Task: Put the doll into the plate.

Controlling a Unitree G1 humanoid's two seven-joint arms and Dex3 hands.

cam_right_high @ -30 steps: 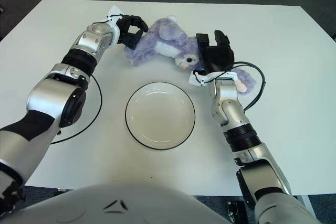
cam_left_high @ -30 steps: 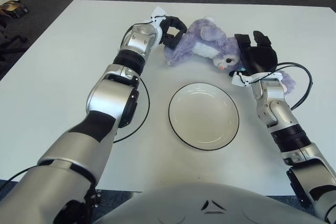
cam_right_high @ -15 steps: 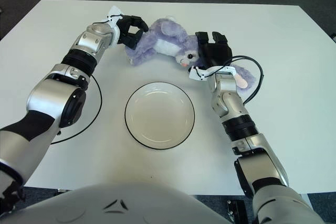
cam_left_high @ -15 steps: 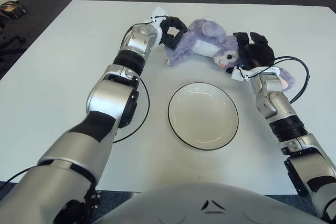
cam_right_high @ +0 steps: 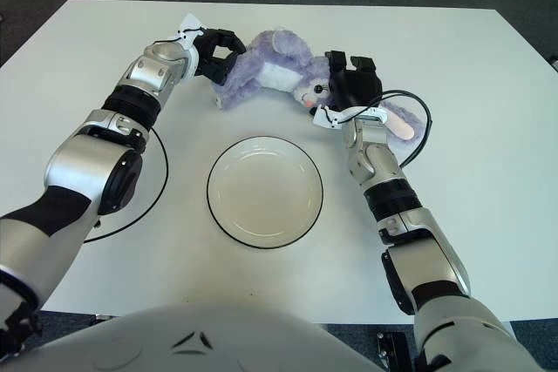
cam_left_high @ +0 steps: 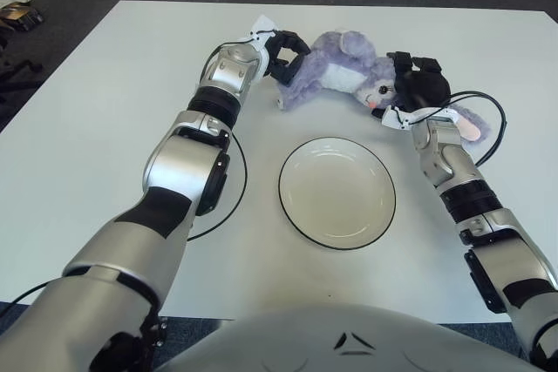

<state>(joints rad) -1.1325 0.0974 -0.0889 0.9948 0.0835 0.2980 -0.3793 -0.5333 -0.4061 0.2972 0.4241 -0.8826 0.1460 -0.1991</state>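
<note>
While both arms reach out, left hand (cam_left_high: 285,51) seemingly clasps doll, right hand (cam_left_high: 417,86) is still open at its head

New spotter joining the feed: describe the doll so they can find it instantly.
On the white table, look at the far side, beyond the round black-rimmed plate. The doll lies there between the left robot hand and the right robot hand. It is the only soft thing: a purple plush with a white belly.

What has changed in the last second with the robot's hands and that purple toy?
The right hand has moved farther from the robot and closed in on the head of the purple plush doll. The left hand stays at its rear end. The white black-rimmed plate stays empty.
</note>
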